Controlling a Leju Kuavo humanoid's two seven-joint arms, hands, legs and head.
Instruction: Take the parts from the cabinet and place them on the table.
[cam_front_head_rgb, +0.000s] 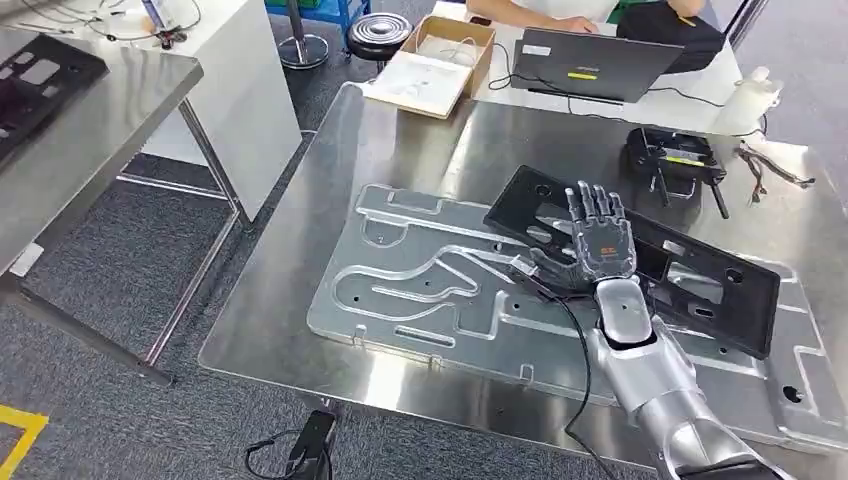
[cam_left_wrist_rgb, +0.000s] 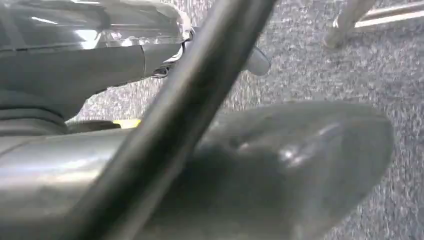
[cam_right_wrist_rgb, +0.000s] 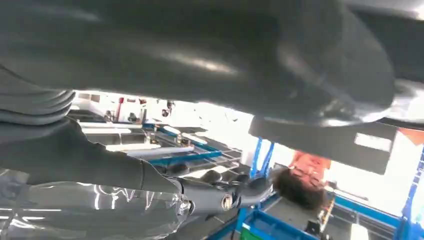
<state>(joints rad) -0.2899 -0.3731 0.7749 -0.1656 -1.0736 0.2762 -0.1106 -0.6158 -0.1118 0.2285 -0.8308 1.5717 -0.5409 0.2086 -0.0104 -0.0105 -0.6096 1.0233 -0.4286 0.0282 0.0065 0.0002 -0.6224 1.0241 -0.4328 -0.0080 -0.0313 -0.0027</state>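
The right hand (cam_front_head_rgb: 598, 232) reaches toward twelve o'clock, fingers spread flat and holding nothing, over the black panel (cam_front_head_rgb: 700, 285) lying across the grooved metal plate (cam_front_head_rgb: 420, 285) on the table (cam_front_head_rgb: 300, 300).

I cannot tell how the left hand (cam_left_wrist_rgb: 210, 165) is set; it hangs blurred above grey carpet.

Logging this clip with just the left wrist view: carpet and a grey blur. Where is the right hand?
Observer: The right hand lies over a black frame part above the steel table, fingers spread.
Operator: Is the part flat on the table?
Observer: No, it rests on a large grooved plate that lies on the table.
Operator: Does the hand grip it?
Observer: I cannot tell. The right wrist view looks away from the table, so contact is unclear.
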